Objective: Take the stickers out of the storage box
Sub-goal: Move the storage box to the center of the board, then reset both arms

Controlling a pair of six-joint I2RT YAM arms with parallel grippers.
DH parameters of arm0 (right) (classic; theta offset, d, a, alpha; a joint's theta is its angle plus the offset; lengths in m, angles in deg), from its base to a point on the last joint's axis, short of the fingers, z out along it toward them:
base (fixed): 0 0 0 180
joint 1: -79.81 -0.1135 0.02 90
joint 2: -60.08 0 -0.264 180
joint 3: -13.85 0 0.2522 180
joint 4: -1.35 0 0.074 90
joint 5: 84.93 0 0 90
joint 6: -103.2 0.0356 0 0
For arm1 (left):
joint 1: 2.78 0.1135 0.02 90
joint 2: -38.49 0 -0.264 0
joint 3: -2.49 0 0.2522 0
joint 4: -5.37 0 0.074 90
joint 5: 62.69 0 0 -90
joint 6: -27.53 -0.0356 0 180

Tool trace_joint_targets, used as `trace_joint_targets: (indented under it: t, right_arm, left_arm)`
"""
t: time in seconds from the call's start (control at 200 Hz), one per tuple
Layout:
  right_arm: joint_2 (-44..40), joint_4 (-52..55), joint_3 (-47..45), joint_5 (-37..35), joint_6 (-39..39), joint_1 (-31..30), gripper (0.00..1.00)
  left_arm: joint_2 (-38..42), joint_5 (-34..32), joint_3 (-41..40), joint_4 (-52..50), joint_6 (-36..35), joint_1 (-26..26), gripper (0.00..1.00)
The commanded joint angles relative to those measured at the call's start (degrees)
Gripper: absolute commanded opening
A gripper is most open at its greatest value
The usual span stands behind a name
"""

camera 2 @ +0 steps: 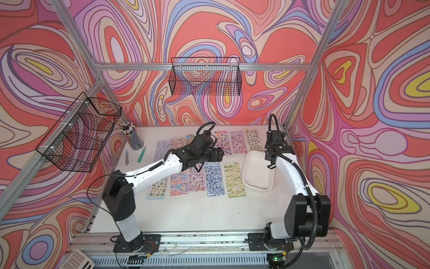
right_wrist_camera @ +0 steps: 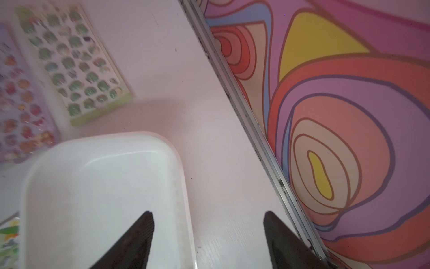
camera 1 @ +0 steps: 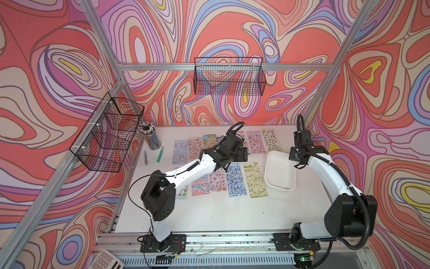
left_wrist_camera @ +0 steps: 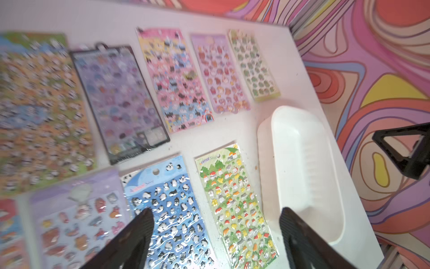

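The stickers lie flat on the white table in two rows, among them a blue penguin sheet (camera 1: 236, 179) (left_wrist_camera: 172, 209) and a green sheet (camera 1: 254, 179) (left_wrist_camera: 235, 200). To their right stands the white storage box (camera 1: 280, 171) (camera 2: 258, 171) (left_wrist_camera: 302, 167) (right_wrist_camera: 100, 193), with no sheet showing inside it. My left gripper (left_wrist_camera: 216, 210) hangs open over the near row, one finger above the blue sheet, the other by the box's rim. Open too, my right gripper (right_wrist_camera: 207, 213) hovers over the box's right rim and holds nothing.
A cup of pencils (camera 1: 151, 137), a green pen (camera 1: 160, 154) and a small metal tool (camera 1: 146, 157) sit at the table's far left. Black wire baskets hang on the left wall (camera 1: 109, 132) and the back rail (camera 1: 229, 76). An aluminium rail (right_wrist_camera: 256, 130) borders the table right of the box.
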Motion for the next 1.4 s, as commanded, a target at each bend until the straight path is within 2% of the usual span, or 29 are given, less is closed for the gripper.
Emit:
trace_joint_targets:
  t: [0.0, 0.055, 0.16, 0.3, 0.436, 0.536, 0.641, 0.706, 0.766, 0.841, 0.991, 1.066, 1.112, 1.162, 1.242, 1.397]
  right_arm:
    - [-7.1, -12.5, -7.5, 4.9, 1.5, 0.2, 0.84]
    - [-11.2, -21.7, -14.1, 8.2, 1.0, 0.2, 0.98]
    - [-17.3, -40.4, -28.4, 12.3, -0.2, 0.2, 0.98]
    - [-20.1, -64.6, -44.6, 14.6, -1.0, 0.2, 0.98]
    - [-15.0, -86.5, -54.6, 14.0, -3.3, 0.2, 0.98]
    - [-6.9, -99.9, -57.9, 13.2, -6.0, 0.2, 0.98]
    - [2.1, -111.8, -58.9, 13.5, -7.3, 0.2, 0.98]
    - [5.7, -116.6, -58.8, 14.8, -7.5, 0.2, 0.98]
    - [7.9, -116.7, -57.3, 15.4, -6.3, 0.2, 0.98]
    - [12.2, -119.9, -56.6, 17.6, -6.0, 0.2, 0.98]
    - [22.5, -135.1, -58.2, 18.3, -6.1, 0.2, 0.98]
    - [20.7, -129.1, -56.8, 19.0, -6.2, 0.2, 0.98]
    - [21.3, -129.1, -56.1, 20.1, -6.6, 0.2, 0.98]
    - [20.8, -127.3, -55.5, 20.6, -6.9, 0.2, 0.98]
    - [20.6, -125.4, -54.5, 21.5, -7.3, 0.2, 0.98]
    - [19.8, -119.0, -51.5, 22.5, -7.7, 0.2, 0.98]
  left_arm:
    - [8.2, -12.4, -4.7, -6.6, -5.0, 0.1, 0.96]
    - [12.9, -17.8, -8.2, -7.5, -6.0, 0.2, 0.97]
    - [22.5, -26.6, -16.7, -8.7, -7.8, 1.8, 0.98]
    - [35.9, -29.5, -30.6, -6.9, -10.0, 9.9, 0.99]
    - [49.1, -32.5, -45.7, 2.8, -19.1, 17.2, 1.0]
    - [53.1, -27.9, -54.0, 10.6, -22.3, 25.1, 1.0]
    - [50.8, -23.8, -60.4, 18.2, -23.6, 32.4, 1.0]
    - [47.4, -20.3, -60.8, 22.3, -24.5, 35.4, 1.0]
    - [43.5, -16.2, -59.9, 24.7, -25.4, 37.9, 1.0]
    - [38.3, -15.1, -58.8, 27.0, -27.7, 39.1, 1.0]
    - [29.1, -11.1, -59.6, 36.8, -32.3, 39.7, 1.0]
    - [25.4, -7.4, -60.3, 42.2, -32.4, 40.4, 1.0]
    - [23.1, -6.5, -60.7, 45.4, -32.9, 40.4, 1.0]
    - [21.6, -6.1, -58.6, 43.9, -32.7, 40.4, 1.0]
    - [19.1, -4.0, -59.3, 51.1, -31.7, 40.4, 1.0]
    - [17.9, -2.6, -58.1, 50.7, -32.9, 40.2, 1.0]
